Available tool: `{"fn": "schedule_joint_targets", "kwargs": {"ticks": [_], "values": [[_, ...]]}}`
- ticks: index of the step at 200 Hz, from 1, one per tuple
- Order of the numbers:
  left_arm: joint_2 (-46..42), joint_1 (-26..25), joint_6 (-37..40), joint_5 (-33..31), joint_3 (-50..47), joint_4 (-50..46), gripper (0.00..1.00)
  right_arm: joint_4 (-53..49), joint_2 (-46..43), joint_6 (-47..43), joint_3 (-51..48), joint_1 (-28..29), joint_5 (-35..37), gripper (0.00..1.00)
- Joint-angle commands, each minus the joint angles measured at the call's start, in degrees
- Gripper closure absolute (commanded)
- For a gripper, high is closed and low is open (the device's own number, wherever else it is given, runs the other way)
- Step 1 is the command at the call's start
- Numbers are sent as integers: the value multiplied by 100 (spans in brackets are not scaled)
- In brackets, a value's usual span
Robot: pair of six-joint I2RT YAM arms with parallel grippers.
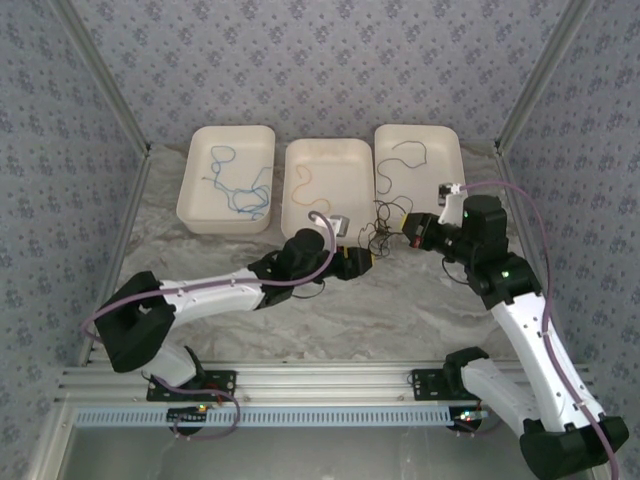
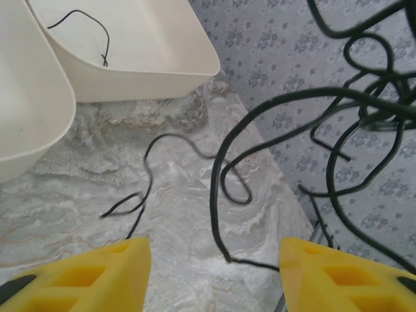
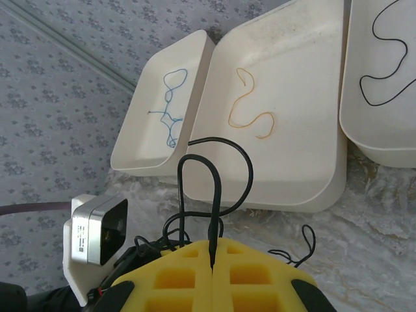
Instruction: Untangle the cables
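Carrying three white trays (image 1: 300, 222) was the marbled counter (image 1: 400, 300), right end effector (image 3: 213, 250) clenched on a tangle of black cables (image 1: 380, 235) just before the trays, left end effector (image 2: 214, 253) released beside it, blue cable (image 1: 235, 185), tan cable (image 1: 300, 185), black cable (image 1: 410, 150) lay one per tray.

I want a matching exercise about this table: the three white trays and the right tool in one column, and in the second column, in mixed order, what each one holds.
Column 1:
1. left tray
2. middle tray
3. right tray
4. right tool

Column 2:
A. yellow-tan cable
B. pinched black cable
C. blue cable
D. loose black cable

Pairs: 1-C; 2-A; 3-D; 4-B
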Motion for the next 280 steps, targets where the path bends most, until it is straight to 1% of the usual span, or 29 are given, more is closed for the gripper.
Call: {"fn": "schedule_joint_targets", "kwargs": {"ticks": [1,26,34,54,71,93,97,115,127,137,155,163,182,198,211,226,255,266,280], "values": [[115,76,4,96,240,493,52,228,-76,275,-88,-121,-506,100],[188,147,-111,110,232,752,68,285,-82,277,-108,-196,-591,100],[184,162,-146,97,226,836,74,334,-77,442,-126,-221,-645,100],[150,166,-151,63,268,880,100,341,-97,469,-152,-257,-622,100],[7,167,-172,-184,224,630,100,292,-183,434,-163,-363,-516,100],[-471,183,-169,-676,-2,-29,100,5,-373,370,-50,-557,-163,100],[-584,190,-161,-783,-52,-202,100,-46,-419,184,-18,-617,-115,100],[-1209,214,-93,-1382,-192,-1334,100,-369,-529,-74,188,-903,220,100],[-1742,251,-73,-1885,-311,-2125,100,-582,-581,-224,331,-1088,472,100],[-2217,356,-56,-2175,-348,-2787,100,-716,-626,-353,442,-1222,698,100],[-2921,602,154,-2420,-244,-3867,100,-1004,-647,-510,589,-1422,1002,100],[-3173,721,258,-2433,-157,-4264,100,-1063,-648,-561,645,-1511,1096,100],[-3693,1004,417,-2472,34,-5010,100,-1080,-636,-578,700,-1722,1126,100],[-4028,1297,531,-2340,174,-5436,100,-981,-597,-638,724,-1891,1096,100],[-4185,1430,682,-2220,326,-5664,100,-1010,-538,-640,734,-1862,1073,100],[-4247,1481,827,-2408,551,-6012,100,-1054,-621,-716,563,-1834,1217,100],[-4210,1893,888,-2488,812,-6694,100,-1094,-753,-756,488,-1997,1196,100],[-4141,1959,840,-2663,857,-6936,100,-1002,-753,-691,585,-2051,1238,100],[-3912,2005,624,-3217,987,-7524,100,-893,-700,-618,749,-2084,1260,100]]}}
